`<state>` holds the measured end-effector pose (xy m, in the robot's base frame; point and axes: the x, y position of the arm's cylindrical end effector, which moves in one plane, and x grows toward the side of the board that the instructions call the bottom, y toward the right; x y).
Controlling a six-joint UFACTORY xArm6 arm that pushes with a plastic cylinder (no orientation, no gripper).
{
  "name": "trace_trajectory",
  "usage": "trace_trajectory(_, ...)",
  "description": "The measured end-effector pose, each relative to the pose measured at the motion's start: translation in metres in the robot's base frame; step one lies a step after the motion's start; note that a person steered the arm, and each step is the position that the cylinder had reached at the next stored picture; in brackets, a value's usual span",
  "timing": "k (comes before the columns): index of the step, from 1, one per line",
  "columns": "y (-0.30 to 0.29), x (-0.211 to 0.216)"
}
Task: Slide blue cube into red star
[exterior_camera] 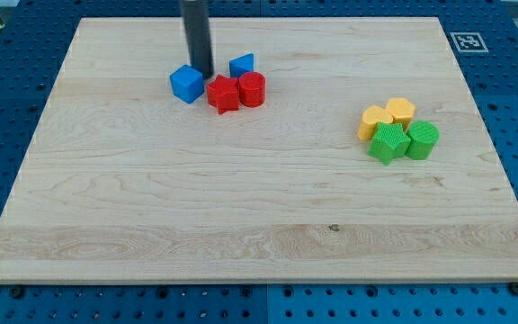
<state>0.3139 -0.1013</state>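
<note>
The blue cube [186, 84] sits near the view's top left of centre on the wooden board [241, 198]. The red star [223, 94] lies just to its right, touching it or nearly so. My tip [203, 75] stands just behind them, in the gap between the blue cube and a smaller blue block [242, 66]. A red round block [252, 90] touches the star's right side.
At the view's right a cluster holds two yellow blocks [375, 121] [400, 112], a green star [388, 143] and a green round block [423, 140]. A printed marker [468, 41] sits at the board's top right corner. Blue perforated table surrounds the board.
</note>
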Motion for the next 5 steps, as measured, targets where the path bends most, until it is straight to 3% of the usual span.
trace_trajectory(1,-0.009,-0.018)
trace_trajectory(2,-0.056,-0.018)
trace_trajectory(5,-0.031,0.019)
